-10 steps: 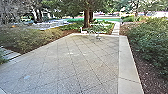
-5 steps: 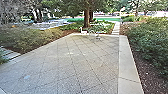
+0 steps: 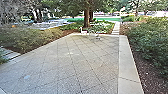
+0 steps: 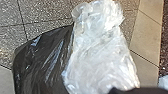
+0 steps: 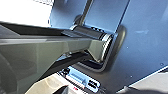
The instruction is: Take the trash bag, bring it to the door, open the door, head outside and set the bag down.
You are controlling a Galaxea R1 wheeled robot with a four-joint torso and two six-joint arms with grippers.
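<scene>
Grippers may be wide or narrow, I cannot tell; the black bag (image 4: 41,62) and clear plastic (image 4: 100,55) should go down slowly onto flat paving (image 3: 60,63).

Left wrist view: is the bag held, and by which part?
Can't tell: the black bag and clear plastic show large, but no grip can be made out.
</scene>
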